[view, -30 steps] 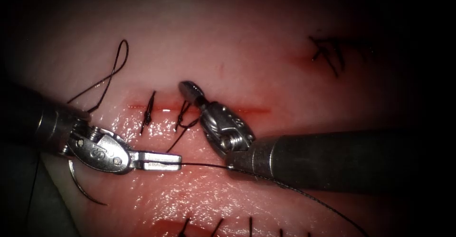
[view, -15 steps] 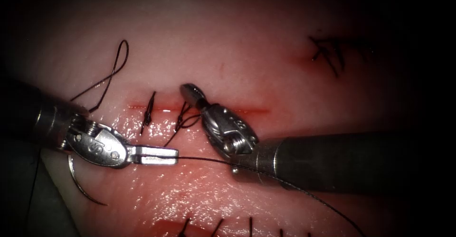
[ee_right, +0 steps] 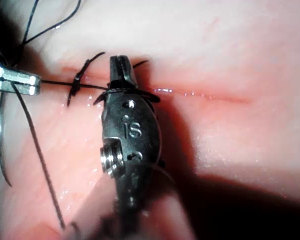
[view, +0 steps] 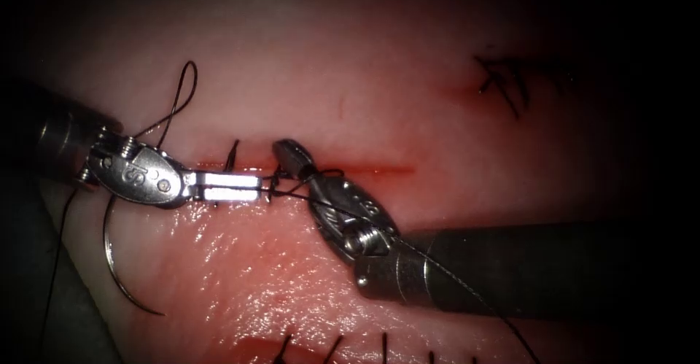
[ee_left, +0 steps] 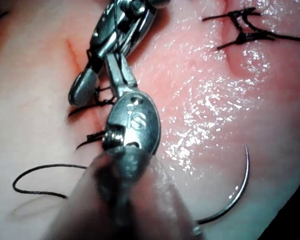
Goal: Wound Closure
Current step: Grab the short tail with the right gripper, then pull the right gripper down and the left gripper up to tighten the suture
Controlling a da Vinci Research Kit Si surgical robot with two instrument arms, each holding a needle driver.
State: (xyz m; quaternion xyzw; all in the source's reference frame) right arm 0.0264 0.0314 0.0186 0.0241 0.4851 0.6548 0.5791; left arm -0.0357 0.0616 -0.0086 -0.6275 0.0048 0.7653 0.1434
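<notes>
Where the tissue (view: 350,57) spreads pale and pink under both tools, the cut (view: 364,168) runs across it as a thin red line, and it serves as the landmark for the rest. Clear fluid (view: 292,284) glistens on the tissue below the cut.

Coming in from the right below the cut, the right tool (view: 293,154) reaches up so that its tip lies on the cut, near the middle. Its fingers (ee_right: 121,70) look pressed together, with thread (view: 452,287) looped around them; whether they pinch a strand I cannot tell.

At the left end of the cut lies the left tool (view: 232,187), pointing right along the line. Its fingers (view: 226,187) are pressed together, pinching the thread, which runs taut from them to the right tool's tip.

Below the left end of the cut, the needle (view: 117,269) lies free on the tissue, held by neither tool and not driven in; the left wrist view shows part of its curve (ee_left: 237,192) resting on the surface.

Above the left end of the cut, a slack loop of thread rises (view: 179,98). A stitch (view: 232,156) crosses the cut just beside the left tool's fingers. Farther stitches (view: 503,79) sit well above the right end of the cut.
</notes>
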